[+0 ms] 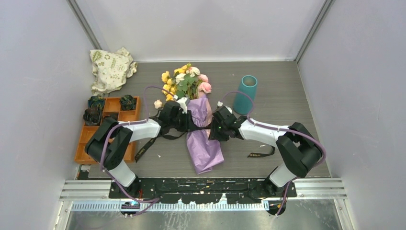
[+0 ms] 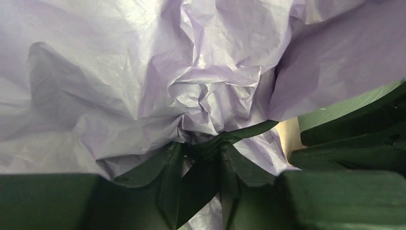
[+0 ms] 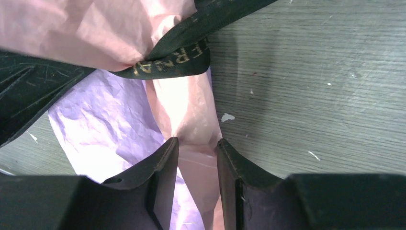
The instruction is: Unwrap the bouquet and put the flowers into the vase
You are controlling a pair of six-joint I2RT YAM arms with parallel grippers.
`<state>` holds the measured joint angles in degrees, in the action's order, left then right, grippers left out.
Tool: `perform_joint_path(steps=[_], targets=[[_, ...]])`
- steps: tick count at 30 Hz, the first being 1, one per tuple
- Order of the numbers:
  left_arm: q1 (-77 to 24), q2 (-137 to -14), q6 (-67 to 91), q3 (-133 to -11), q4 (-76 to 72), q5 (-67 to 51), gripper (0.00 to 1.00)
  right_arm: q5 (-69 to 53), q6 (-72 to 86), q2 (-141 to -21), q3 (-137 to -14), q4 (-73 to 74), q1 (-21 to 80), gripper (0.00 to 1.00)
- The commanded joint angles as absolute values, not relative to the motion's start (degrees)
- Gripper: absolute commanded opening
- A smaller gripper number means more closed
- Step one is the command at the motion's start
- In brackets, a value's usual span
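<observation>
The bouquet lies in the middle of the table, its yellow, pink and white flowers pointing away and its purple wrapping paper toward me. A black gold-lettered ribbon crosses the wrap's waist. My left gripper presses against the wrap's left side; in its wrist view the jaws are closing on the ribbon against crumpled purple paper. From the right, my right gripper is closing on a fold of pink paper. The teal vase stands upright behind the right arm.
An orange compartmented tray with dark rosettes sits at the left. A beige printed cloth bag lies at the back left. A ribbon tail trails by the left arm, and a loose black ribbon piece lies under the right arm.
</observation>
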<state>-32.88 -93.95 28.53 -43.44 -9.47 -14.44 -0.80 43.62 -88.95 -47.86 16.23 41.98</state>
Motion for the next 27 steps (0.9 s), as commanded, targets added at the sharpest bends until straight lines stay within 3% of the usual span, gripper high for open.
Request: perform_joint_path(steps=[1, 4, 17, 19, 23, 27], targets=[[-33.02, -94.79, 29.01, -44.39, -9.99, -13.32, 0.23, -0.63, 44.17, -89.02, -47.9, 14.08, 42.09, 0.39], [-32.98, -93.21, 29.53, -44.39, -7.92, -11.46, 0.01, -0.18, 44.06, -89.31, -48.0, 14.73, 42.1, 0.32], [-32.89, -82.26, 26.81, -43.91, 3.09, -3.41, 0.0, 3.88, 43.32, -89.73, -47.67, 16.25, 42.1, 0.15], [-32.94, -82.79, 26.95, -43.71, 2.81, -3.7, 0.0, 3.7, 43.23, -89.25, -48.27, 16.69, 42.07, 0.2], [-32.9, -84.19, 27.96, -43.0, 0.84, -4.83, 0.0, 5.0, 42.27, -86.8, -50.31, 17.92, 42.3, 0.39], [-32.95, -85.12, 28.46, -42.89, 0.32, -5.54, 0.0, 4.54, 40.73, -85.89, -54.19, 18.31, 42.33, 0.42]])
